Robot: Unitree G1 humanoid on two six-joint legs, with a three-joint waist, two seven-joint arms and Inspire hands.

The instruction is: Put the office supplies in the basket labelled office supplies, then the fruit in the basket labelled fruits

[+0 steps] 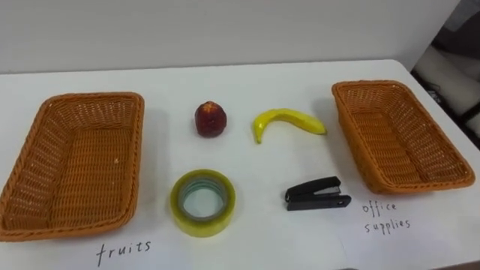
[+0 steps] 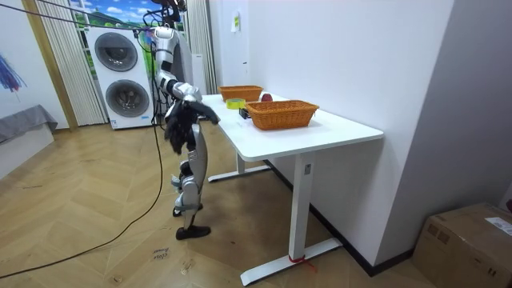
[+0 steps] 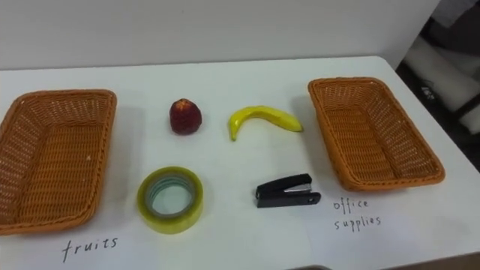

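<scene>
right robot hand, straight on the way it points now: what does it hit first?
Likely the near edge of the table, though depth is unclear. In the room view the right robot hand is close to that edge, at about tabletop height, and points toward it.

"fruits" handwritten on table [image 1: 247,86] by left basket [image 1: 75,161]; "office supplies" by right basket [image 1: 397,135]

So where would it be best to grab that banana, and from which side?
Probably round the thick middle of the banana, straight down from above: it lies flat on the table, arched, with bare tabletop along both long sides.
</scene>
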